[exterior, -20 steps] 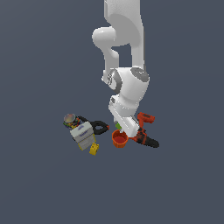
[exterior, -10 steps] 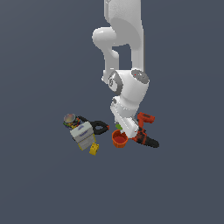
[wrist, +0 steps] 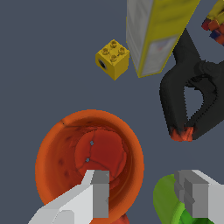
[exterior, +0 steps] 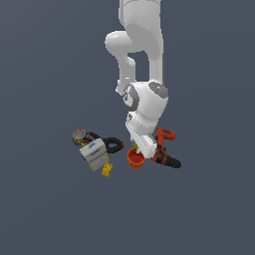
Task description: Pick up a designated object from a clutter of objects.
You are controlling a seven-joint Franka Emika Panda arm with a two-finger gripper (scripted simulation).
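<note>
We find the gripper (wrist: 146,197) open, its jaws straddling the rim of the orange-red cup (wrist: 89,164): one finger (wrist: 99,192) sits inside the cup's mouth, the other (wrist: 194,194) over the green cup (wrist: 168,203) just beside it. The orange-red cup stands upright, touching nothing we can confirm. In the exterior view the drill (exterior: 164,149) lies to its right; the clamp (wrist: 186,105), box (wrist: 155,33) and yellow block (wrist: 113,58) lie to its left.

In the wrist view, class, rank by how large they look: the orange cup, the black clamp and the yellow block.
1. orange cup, the widest shape in the picture.
2. black clamp, a little smaller; it runs off the edge, so this placing is unsure.
3. yellow block, clearly smallest.
The cup lies nearest the camera, which inflates it.
</note>
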